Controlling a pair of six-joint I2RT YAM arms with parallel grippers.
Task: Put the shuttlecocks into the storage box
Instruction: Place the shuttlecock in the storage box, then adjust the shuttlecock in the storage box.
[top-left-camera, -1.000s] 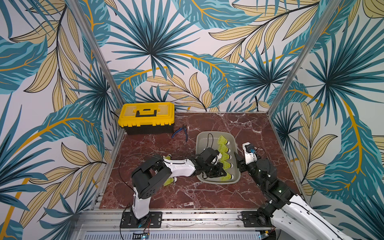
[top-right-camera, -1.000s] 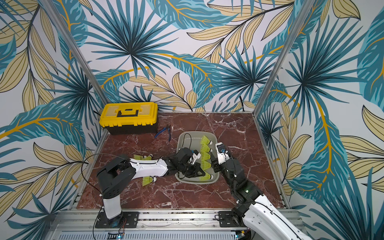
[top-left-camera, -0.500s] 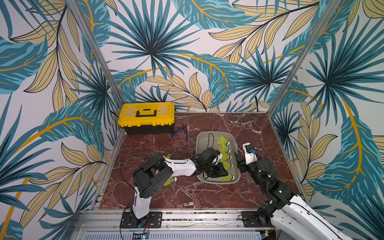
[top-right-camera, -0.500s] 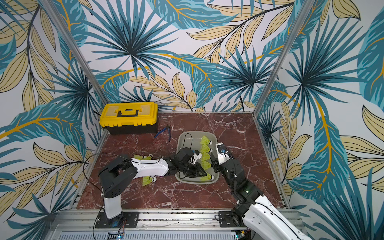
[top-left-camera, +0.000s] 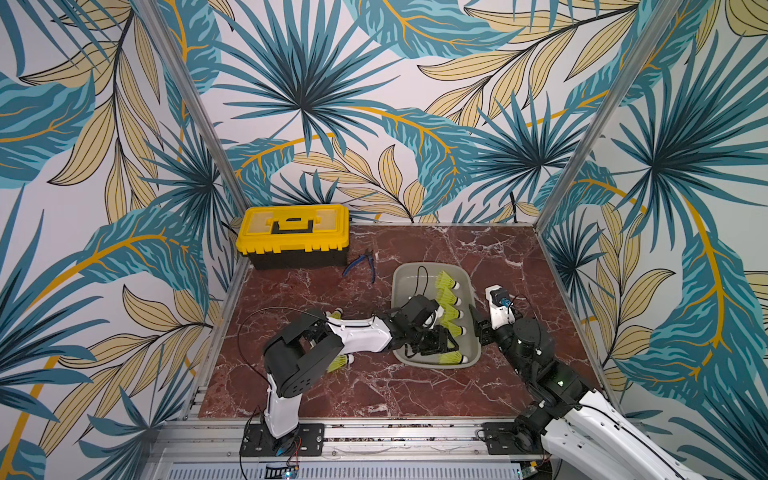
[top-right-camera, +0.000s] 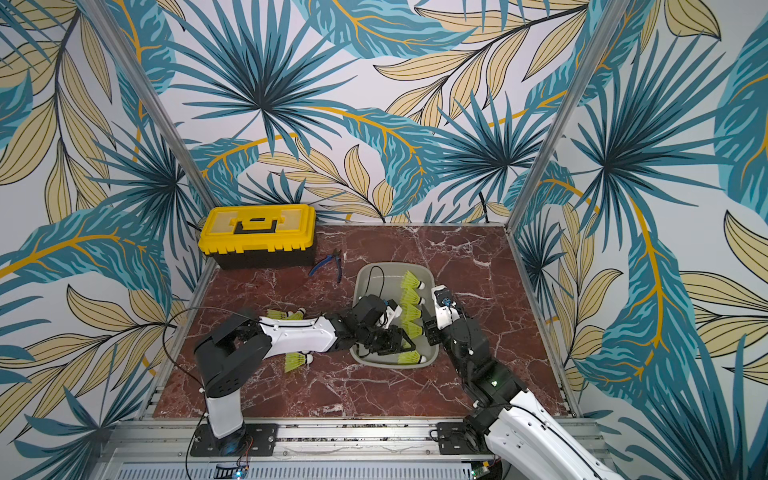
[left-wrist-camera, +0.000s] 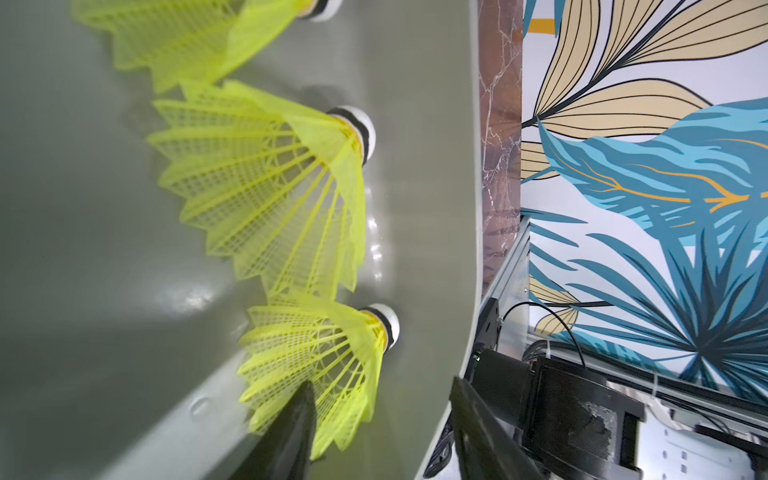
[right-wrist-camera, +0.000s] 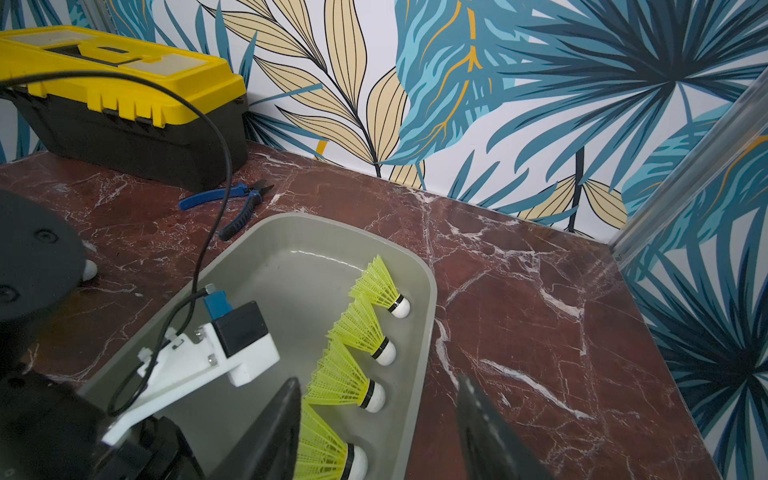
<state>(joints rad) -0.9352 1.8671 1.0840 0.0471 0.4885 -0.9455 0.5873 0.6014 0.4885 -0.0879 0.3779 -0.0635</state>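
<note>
storage box (left-wrist-camera: 419, 216): smooth glossy plastic | shuttlecocks (left-wrist-camera: 270, 187): netted plastic (slightly translucent)

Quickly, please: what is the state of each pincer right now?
Left pincer: open, holding nothing.
Right pincer: open, holding nothing.

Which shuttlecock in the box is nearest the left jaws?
The last shuttlecock in the row, at the near end of the storage box, beside the left gripper; the other four lie farther back.

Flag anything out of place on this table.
Blue pliers lie loose beside the toolbox, unrelated to the job. Shuttlecocks lie on the marble by the left arm, outside the storage box.
</note>
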